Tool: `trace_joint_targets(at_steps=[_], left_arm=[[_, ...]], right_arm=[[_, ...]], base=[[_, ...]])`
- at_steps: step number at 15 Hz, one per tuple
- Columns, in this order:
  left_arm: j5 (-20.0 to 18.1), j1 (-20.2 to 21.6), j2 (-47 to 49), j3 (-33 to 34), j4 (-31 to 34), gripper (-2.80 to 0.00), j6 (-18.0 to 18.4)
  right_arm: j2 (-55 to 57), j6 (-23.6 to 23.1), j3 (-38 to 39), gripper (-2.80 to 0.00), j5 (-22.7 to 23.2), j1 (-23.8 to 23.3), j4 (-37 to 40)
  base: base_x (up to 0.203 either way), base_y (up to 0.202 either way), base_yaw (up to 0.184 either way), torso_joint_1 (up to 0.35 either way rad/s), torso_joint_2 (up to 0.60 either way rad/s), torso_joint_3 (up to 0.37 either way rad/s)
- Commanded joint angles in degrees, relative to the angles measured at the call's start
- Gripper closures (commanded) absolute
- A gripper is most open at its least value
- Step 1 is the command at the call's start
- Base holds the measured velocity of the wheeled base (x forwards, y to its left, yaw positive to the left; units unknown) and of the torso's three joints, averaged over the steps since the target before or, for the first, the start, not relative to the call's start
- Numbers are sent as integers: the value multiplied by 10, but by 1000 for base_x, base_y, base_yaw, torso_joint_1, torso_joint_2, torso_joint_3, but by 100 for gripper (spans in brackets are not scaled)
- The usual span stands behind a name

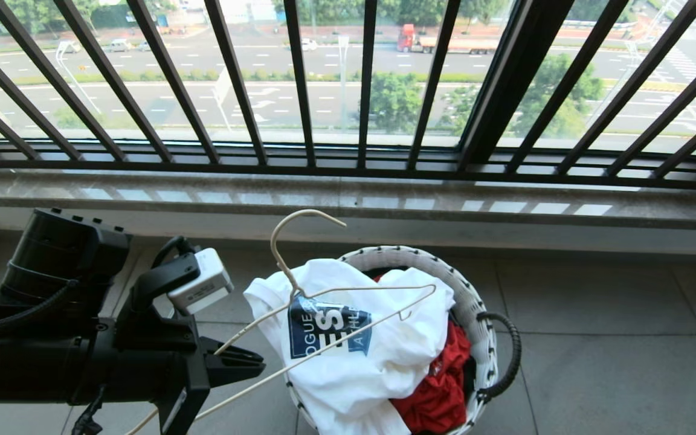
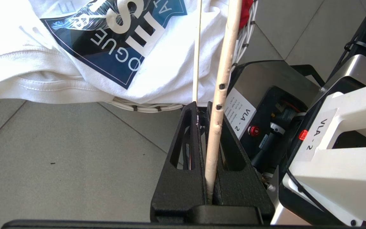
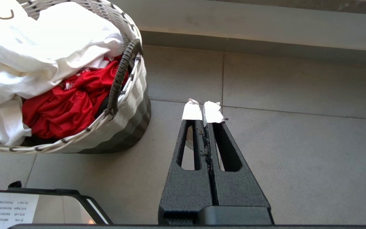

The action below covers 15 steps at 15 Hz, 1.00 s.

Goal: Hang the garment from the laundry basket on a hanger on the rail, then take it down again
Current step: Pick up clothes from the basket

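Observation:
The white garment (image 1: 354, 368) with its dark blue logo lies heaped in the round white laundry basket (image 1: 420, 260) on the floor. Across it stretches the thin cream hanger (image 1: 273, 244), hook pointing up toward the window. My left gripper (image 1: 254, 362) is shut on the hanger's left end, left of the basket. In the left wrist view the hanger's bar (image 2: 221, 95) runs out between the closed jaws of that gripper (image 2: 202, 106) toward the garment (image 2: 59, 76). My right gripper (image 3: 203, 111) hangs shut and empty over the tiles, to the right of the basket (image 3: 132, 95). The rail is out of view.
A red garment (image 1: 438, 386) lies under the white one in the basket. Behind the basket run a stone sill (image 1: 348, 199) and the black barred window railing (image 1: 299, 90). Grey floor tiles (image 1: 614, 338) spread to the right. My own base (image 2: 265, 105) sits close by the left gripper.

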Motion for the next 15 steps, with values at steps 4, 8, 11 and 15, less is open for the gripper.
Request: trace_joint_targets(at_steps=[4, 8, 11, 15], left_arm=[[-1, -26, -38, -20, 1, 0, -62], [-1, -42, -47, -14, 3, 0, -96], [-1, -42, -47, -12, 5, 0, -97], [3, -41, -47, -10, -1, 0, -108]], right_arm=[[0, 0, 0, 0, 0, 0, 0], [0, 0, 0, 0, 0, 0, 0], [0, 0, 0, 0, 0, 0, 0], [0, 0, 0, 0, 0, 0, 0]], base=[[0, 0, 0, 4, 5, -69], [0, 0, 0, 0, 0, 0], [0, 0, 0, 0, 0, 0], [0, 0, 0, 0, 0, 0]])
